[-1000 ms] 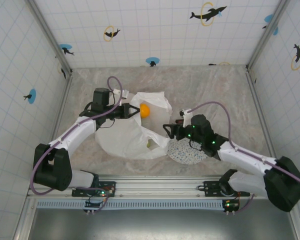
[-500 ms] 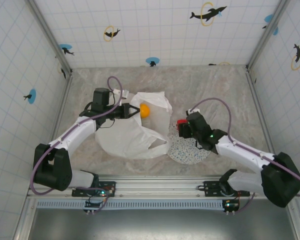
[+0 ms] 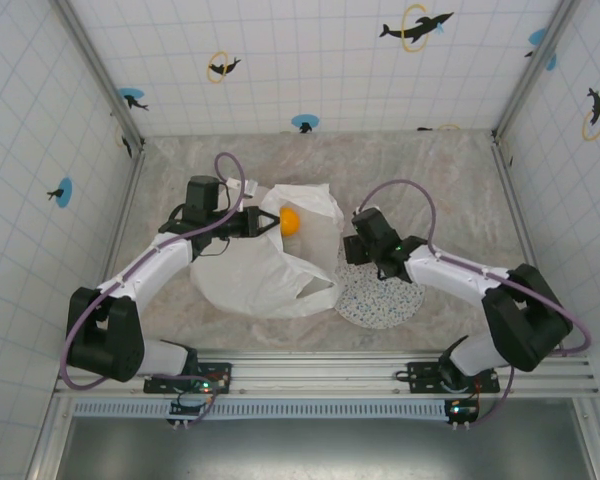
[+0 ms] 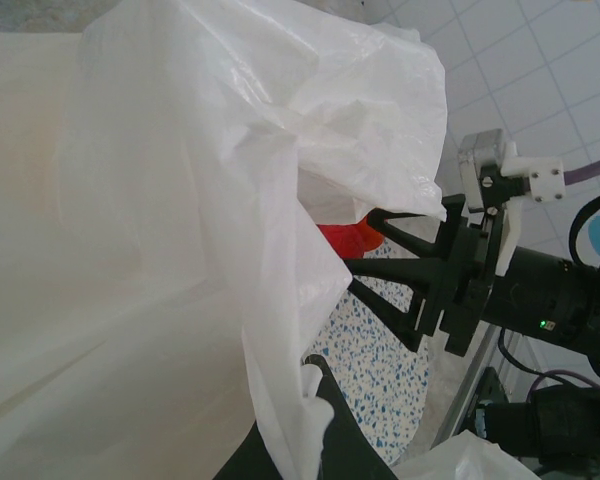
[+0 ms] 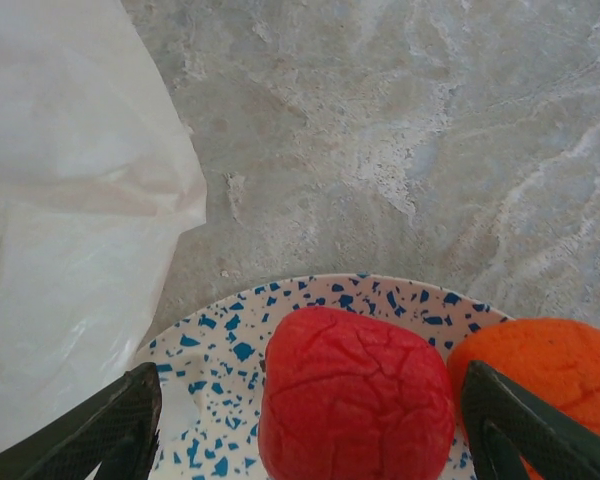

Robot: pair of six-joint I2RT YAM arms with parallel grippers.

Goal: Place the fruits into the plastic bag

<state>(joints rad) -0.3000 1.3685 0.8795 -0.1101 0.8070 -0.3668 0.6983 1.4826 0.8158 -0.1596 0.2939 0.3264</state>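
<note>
The plastic bag [image 3: 265,270] lies crumpled left of centre, with an orange fruit [image 3: 290,220] inside its open mouth. My left gripper [image 3: 267,225] is shut on the bag's rim [image 4: 280,300], holding it up. My right gripper [image 3: 351,250] hangs open over the far left edge of the speckled plate [image 3: 385,300]. In the right wrist view a red fruit [image 5: 355,395] sits on the plate [image 5: 215,350] between the spread fingers [image 5: 120,425], apart from both. An orange fruit [image 5: 540,375] lies beside it on the right. The left wrist view shows the red fruit [image 4: 345,238] past the bag's edge.
The bag's edge [image 5: 80,200] lies close to the plate's left side. Bare marbled tabletop [image 5: 400,130] stretches beyond the plate. Tiled walls [image 3: 310,60] enclose the table on three sides.
My right gripper has left the bag's mouth and swung back over the plate's far left edge, above the red fruit. The left gripper and the bag have stayed put.
</note>
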